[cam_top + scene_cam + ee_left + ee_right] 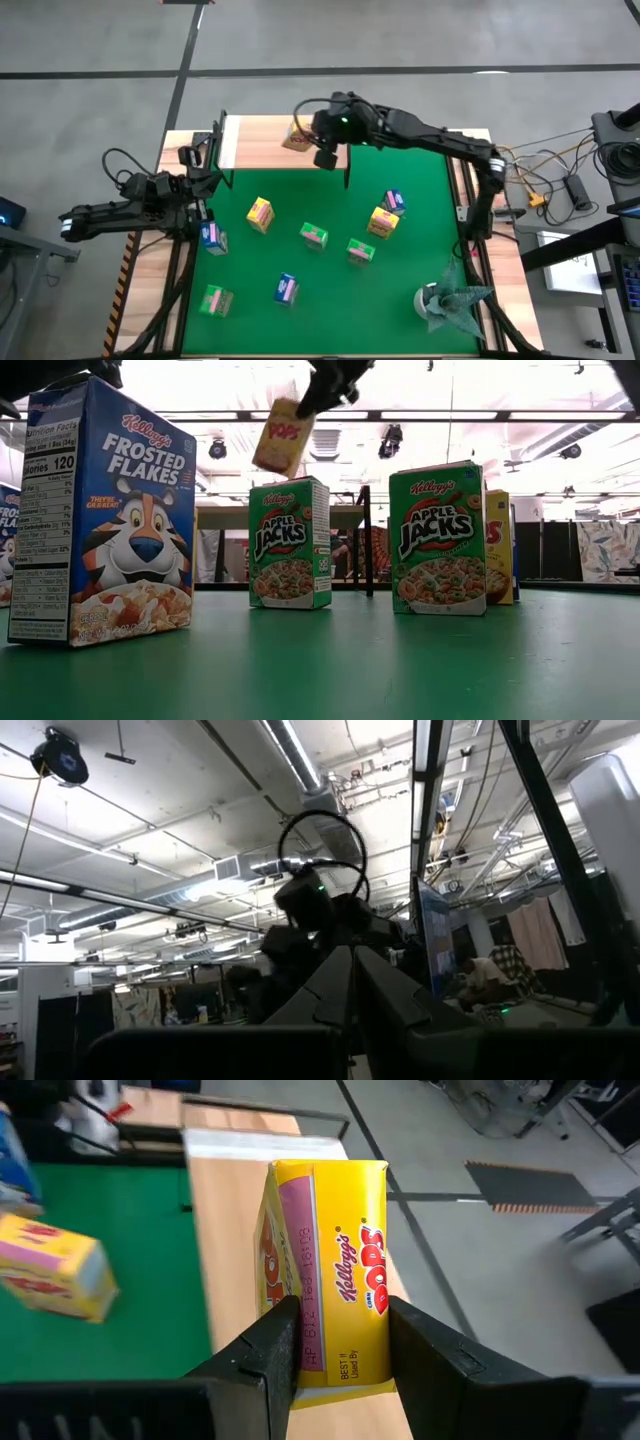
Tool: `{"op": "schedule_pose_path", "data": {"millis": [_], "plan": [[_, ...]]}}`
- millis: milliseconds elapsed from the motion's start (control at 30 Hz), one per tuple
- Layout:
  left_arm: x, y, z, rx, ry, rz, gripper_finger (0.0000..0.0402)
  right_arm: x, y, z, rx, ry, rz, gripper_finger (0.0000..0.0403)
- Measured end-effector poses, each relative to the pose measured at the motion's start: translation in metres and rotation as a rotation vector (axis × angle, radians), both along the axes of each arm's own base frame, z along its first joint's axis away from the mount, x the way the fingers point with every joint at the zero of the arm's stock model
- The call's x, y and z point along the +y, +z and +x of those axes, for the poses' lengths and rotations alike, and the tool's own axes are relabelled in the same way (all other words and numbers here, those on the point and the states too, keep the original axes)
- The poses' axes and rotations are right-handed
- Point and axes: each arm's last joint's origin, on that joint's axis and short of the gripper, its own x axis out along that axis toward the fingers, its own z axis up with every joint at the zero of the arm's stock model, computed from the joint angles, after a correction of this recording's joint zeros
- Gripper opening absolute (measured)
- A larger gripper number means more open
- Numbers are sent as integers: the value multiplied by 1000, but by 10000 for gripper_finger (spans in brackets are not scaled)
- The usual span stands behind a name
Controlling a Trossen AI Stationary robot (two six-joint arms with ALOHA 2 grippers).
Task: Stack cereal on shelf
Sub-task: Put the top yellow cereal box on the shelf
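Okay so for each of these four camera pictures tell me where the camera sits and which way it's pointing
High: overhead, straight down on the green mat; both arms show.
Low: at mat level, looking across at standing boxes; the right gripper enters from above.
Left wrist: on the left arm, tilted up at the ceiling; left gripper shut.
Right wrist: looks down past its fingers onto the shelf.
Shared: the held yellow Pops box also shows in high and low views.

Right pincer (340,1350) clamped, raised, left pincer (352,982) shut, parked
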Motion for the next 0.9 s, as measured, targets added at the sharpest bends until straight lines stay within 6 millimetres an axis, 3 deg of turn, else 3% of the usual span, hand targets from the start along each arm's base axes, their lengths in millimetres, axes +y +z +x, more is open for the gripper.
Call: {"op": "schedule_pose_path", "data": {"millis": [300,467,600,900], "plan": [[0,0,0,2,11,17,0,-42,-16,31,5,36,7,130],[0,0,0,3,21,32,0,-54,-29,43,8,50,36,136],[0,0,0,4,33,49,0,-60,-38,48,25,42,44,162],[0,1,-1,-7,47,69,0,-67,-40,47,27,27,40,226]]}}
